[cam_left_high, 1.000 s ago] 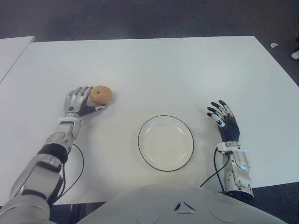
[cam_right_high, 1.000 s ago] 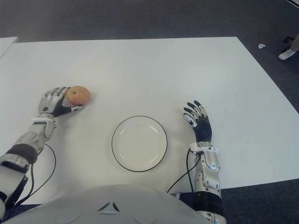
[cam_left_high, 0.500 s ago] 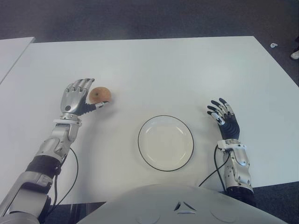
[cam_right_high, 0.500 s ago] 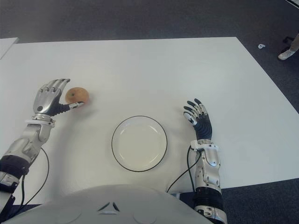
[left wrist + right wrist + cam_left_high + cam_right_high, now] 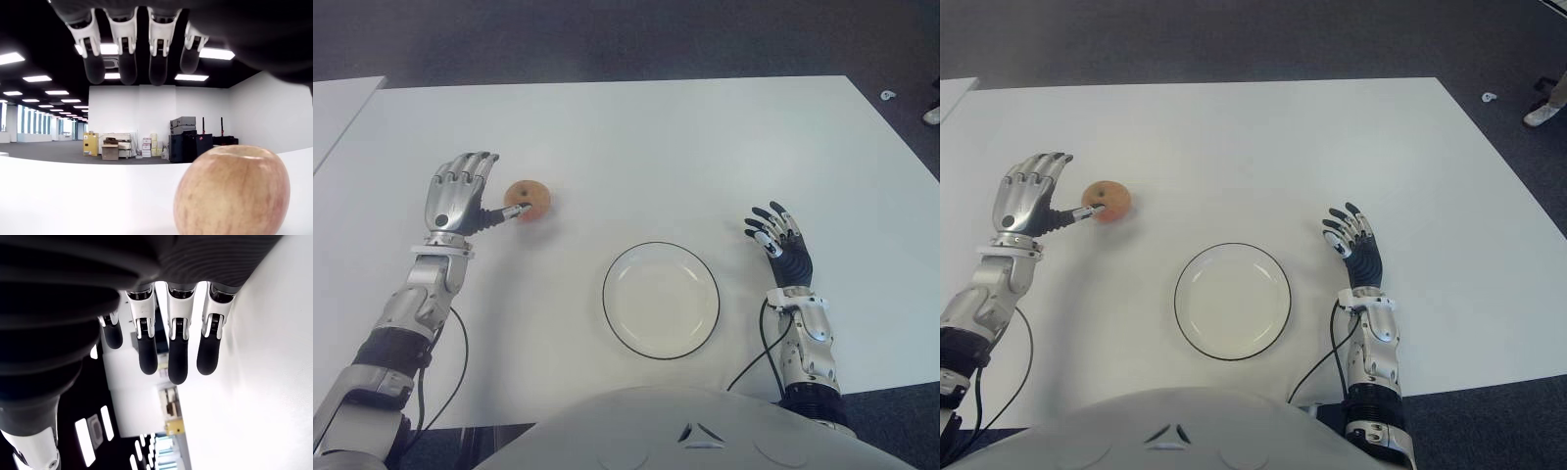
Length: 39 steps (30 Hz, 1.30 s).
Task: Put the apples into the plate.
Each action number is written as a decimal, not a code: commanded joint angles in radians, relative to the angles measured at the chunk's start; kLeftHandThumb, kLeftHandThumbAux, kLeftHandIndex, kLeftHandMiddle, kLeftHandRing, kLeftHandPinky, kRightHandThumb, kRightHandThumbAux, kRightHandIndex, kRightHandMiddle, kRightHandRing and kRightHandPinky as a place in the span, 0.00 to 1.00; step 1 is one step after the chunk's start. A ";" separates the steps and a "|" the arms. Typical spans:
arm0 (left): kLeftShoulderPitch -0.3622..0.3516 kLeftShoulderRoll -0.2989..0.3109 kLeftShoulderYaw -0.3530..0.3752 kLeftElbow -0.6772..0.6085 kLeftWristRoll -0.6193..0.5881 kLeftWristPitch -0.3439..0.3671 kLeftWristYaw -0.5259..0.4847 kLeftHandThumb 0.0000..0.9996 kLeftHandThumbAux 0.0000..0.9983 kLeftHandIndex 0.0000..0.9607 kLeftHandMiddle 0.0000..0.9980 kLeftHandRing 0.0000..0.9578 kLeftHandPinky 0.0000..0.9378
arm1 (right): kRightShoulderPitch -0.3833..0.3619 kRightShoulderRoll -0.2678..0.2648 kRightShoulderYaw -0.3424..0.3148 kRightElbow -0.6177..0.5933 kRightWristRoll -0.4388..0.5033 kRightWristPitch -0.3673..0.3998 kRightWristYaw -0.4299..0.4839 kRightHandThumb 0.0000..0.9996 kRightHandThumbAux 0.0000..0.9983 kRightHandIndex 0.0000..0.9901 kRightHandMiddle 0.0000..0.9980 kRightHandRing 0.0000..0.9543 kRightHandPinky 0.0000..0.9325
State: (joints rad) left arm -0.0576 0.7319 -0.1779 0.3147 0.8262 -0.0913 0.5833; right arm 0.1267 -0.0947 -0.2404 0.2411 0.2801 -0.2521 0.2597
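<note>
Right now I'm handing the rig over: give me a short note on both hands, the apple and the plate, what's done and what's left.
Left hand: open, fingers extended, holding nothing; it is beside the apple, on the apple's left, thumb tip at or near its skin.
Right hand: open and idle, right of the plate.
Apple: on the white table, upright, left of and beyond the plate, clear of its rim.
Plate: in front of the robot's body, nothing in it.
Done: nothing delivered yet.
Left: grasp the apple with the left hand, carry it to the plate, set it down.
</note>
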 commanded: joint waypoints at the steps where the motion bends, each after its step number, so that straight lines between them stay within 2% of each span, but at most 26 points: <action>1: 0.015 0.006 0.002 -0.012 0.013 0.010 -0.031 0.32 0.23 0.15 0.15 0.15 0.19 | 0.021 0.014 0.006 0.045 0.001 0.028 -0.003 0.56 0.73 0.13 0.26 0.31 0.36; 25: 0.010 0.008 0.011 -0.020 0.019 0.014 -0.074 0.31 0.22 0.14 0.13 0.13 0.17 | 0.045 0.024 0.028 0.017 -0.018 0.027 -0.024 0.56 0.73 0.14 0.26 0.29 0.35; 39: -0.065 -0.026 -0.033 0.058 0.031 0.003 -0.082 0.31 0.22 0.13 0.13 0.13 0.19 | 0.054 0.033 0.034 0.015 -0.015 0.023 -0.028 0.56 0.74 0.14 0.26 0.29 0.35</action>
State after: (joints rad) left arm -0.1032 0.7237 -0.1867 0.3450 0.8454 -0.0834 0.5177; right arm 0.1477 -0.0770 -0.2169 0.2240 0.2715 -0.2627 0.2377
